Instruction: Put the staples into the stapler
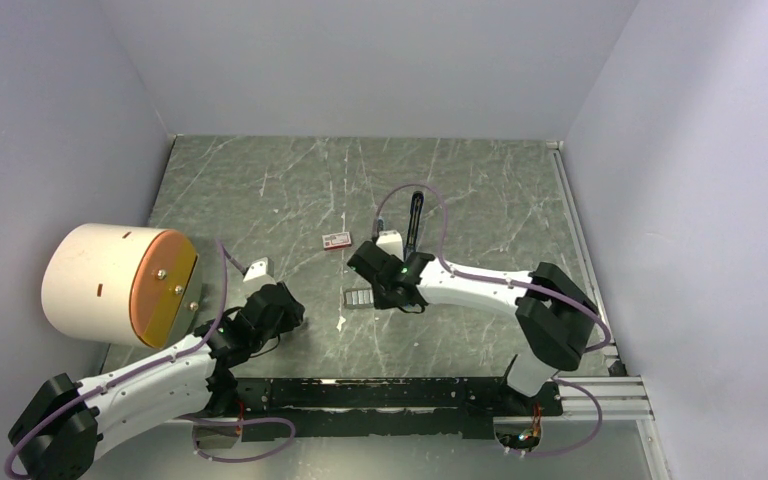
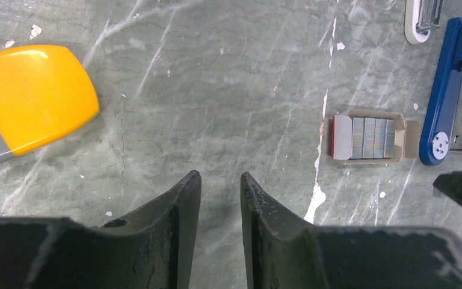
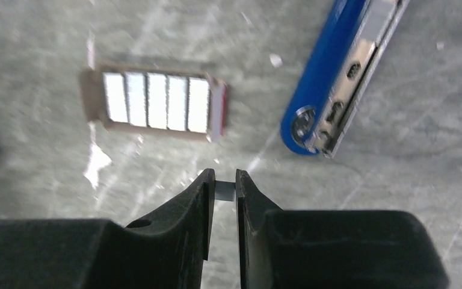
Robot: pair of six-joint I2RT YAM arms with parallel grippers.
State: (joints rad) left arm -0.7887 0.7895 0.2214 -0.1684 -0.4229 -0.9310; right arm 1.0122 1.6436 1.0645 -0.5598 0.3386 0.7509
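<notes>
- The right gripper (image 3: 224, 177) hangs over the marbled green desk (image 3: 409, 180), its two black fingers drawn nearly together and pinching a thin pale grey strip (image 3: 224, 191) at their tips.
- The staples (image 3: 156, 102), five bright strips side by side in a shallow cardboard tray with one red end, lie flat on the desk just ahead and to the left of that gripper in its wrist view.
- The stapler (image 3: 328, 66), bright blue and lying open with its metal channel showing, rests ahead and to the right of the same gripper, apart from the tray.
- The left gripper (image 2: 219, 176) hovers above bare desk with its fingers a narrow gap apart and nothing between them.
- In the left wrist view, an orange-yellow block (image 2: 33, 96) with a grey end sits ahead and to that gripper's left; the staples and the stapler lie ahead and to its right.
- From above, a small red-and-white box (image 1: 337, 240) lies just beyond the right gripper, and a large cream drum (image 1: 100, 285) with an orange face stands beside the left arm.
</notes>
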